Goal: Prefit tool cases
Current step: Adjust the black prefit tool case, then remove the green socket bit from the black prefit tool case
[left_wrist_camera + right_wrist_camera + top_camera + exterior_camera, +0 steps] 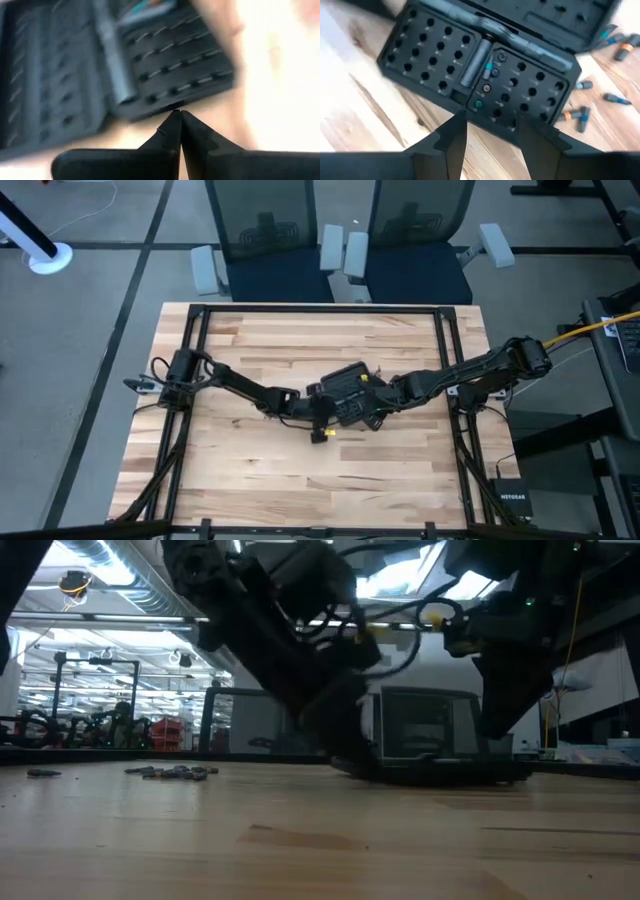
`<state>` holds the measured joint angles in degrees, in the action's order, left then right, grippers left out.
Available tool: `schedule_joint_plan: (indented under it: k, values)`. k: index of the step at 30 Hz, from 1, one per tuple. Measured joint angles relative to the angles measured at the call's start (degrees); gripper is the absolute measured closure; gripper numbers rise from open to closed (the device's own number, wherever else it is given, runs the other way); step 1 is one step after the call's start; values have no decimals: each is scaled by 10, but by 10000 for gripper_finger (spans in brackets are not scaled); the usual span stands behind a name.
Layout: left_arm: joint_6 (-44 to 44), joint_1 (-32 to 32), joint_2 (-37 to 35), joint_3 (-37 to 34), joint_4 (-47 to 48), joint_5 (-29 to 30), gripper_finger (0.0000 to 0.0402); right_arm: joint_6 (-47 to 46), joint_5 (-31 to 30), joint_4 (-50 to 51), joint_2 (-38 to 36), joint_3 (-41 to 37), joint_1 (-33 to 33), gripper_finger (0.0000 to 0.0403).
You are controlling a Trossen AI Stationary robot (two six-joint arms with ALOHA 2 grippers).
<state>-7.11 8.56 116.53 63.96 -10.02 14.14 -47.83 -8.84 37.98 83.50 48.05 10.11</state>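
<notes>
The black tool case (345,392) lies open in the middle of the table. Its slotted base (470,65) is flat on the wood and its lid (430,730) lies folded back flat. A grey driver handle (476,62) lies in the base. My left gripper (177,114) is shut, its tips at one edge of the case (172,104). It reaches in from the table's left (318,408). My right gripper (490,122) is open and reaches in from the right (378,395). Its fingers stand just before the base's near edge and I see no hold. My left gripper's shut fingertips (170,125) point slanting down at the rim of one slotted half (175,106). The tips meet the rim's outline, but I cannot tell whether they touch it. The case rests on the table.
Loose bits with orange and teal ends (580,117) lie on the wood beside the case. More bits sit in a small heap farther off (172,772). A black NETGEAR box (512,500) is off the table's right near corner. Black frame rails (195,340) line the table's sides.
</notes>
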Motion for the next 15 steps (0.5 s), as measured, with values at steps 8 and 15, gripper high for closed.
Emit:
schedule_joint_plan:
  k: [8, 15]
  values:
    - [61, 1, -23, -1, -18, -23, 401, 26, -19, 2, 0, 0, 0, 236]
    - [136, -9, -53, 0, -45, -21, 402, 49, -45, 48, 0, 0, 0, 236]
